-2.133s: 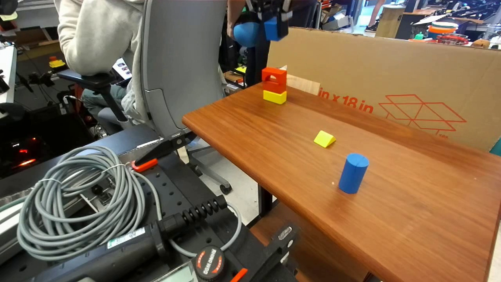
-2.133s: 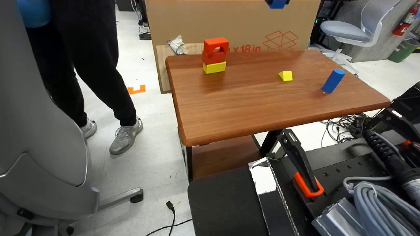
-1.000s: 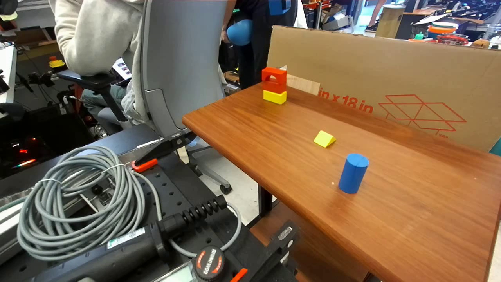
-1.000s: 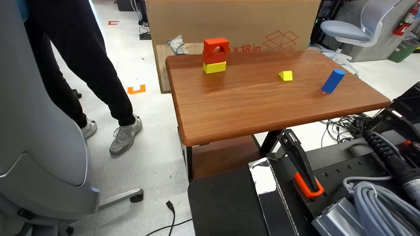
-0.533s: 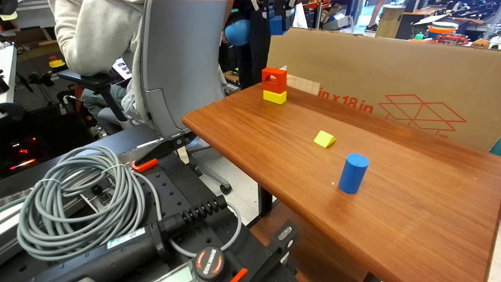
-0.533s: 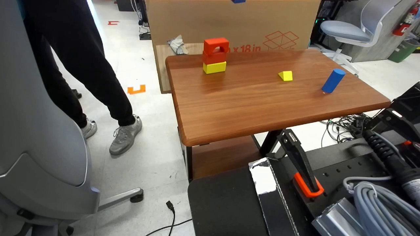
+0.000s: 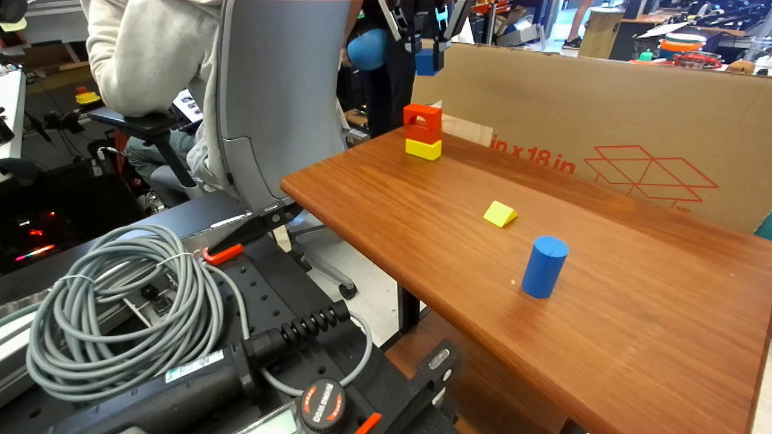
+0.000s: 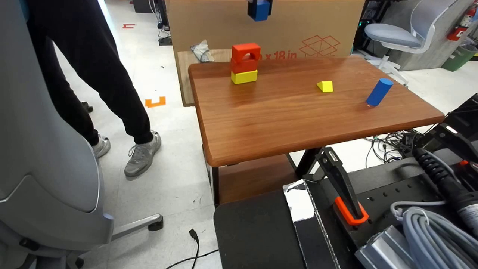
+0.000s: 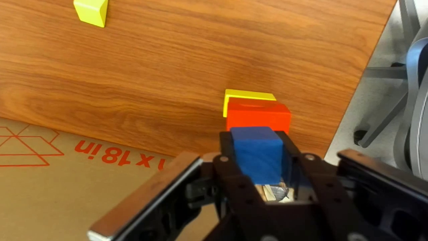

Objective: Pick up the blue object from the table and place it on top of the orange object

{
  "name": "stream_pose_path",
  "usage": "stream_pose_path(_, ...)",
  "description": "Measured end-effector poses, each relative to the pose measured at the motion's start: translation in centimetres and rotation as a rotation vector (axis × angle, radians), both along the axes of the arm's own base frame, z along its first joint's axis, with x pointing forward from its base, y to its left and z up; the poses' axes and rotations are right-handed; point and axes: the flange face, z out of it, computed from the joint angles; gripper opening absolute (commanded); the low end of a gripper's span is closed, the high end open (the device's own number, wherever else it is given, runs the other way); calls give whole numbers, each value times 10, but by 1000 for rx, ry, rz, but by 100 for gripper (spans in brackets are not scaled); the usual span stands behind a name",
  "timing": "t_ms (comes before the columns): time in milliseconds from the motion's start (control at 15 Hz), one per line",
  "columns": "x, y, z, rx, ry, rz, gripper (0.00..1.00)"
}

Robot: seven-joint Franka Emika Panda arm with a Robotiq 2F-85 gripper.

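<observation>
Up front in an exterior view: coil of grey cable point(image 7: 202, 301) on a black perforated plate point(image 7: 277, 283), black-and-orange clamp point(image 7: 250, 230) just beside the coil. Next, wood-grain table point(image 7: 633, 337). Nearest block on it: blue cylinder point(image 7: 544, 268), on end. Past that, yellow wedge point(image 7: 500, 214), near the cylinder but not touching. Far end of table, three-high stack point(image 8: 244, 66): yellow rectangular block point(image 7: 423, 149) at the bottom, red block point(image 7: 425, 135) in the middle, red-orange arch block point(image 7: 423, 110) on top. Robotiq gripper point(image 9: 256, 144) hangs above that end, its two fingers point(image 9: 230, 164) clamped on opposite sides of the blue cube point(image 9: 256, 159). Cube in the air, higher than the stack, visible gap to the arch block in both exterior views. Can't tell if they're lined up. Behind all that, cardboard point(image 7: 543, 96) with red "18 in" print.
</observation>
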Motion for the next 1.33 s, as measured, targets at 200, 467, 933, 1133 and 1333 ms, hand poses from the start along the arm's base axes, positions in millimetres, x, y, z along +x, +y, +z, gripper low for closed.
stream_pose_path(200, 1, 5, -9, 0, 33, 19, 9)
stream_pose_path(467, 2, 7, -20, -8, 73, 28, 9)
stream_pose_path(933, 8, 7, -32, -17, 106, 23, 9)
stream_pose_path(1133, 12, 8, -35, -17, 109, 21, 9)
stream_pose_path(1333, 16, 8, -38, -18, 115, 19, 9)
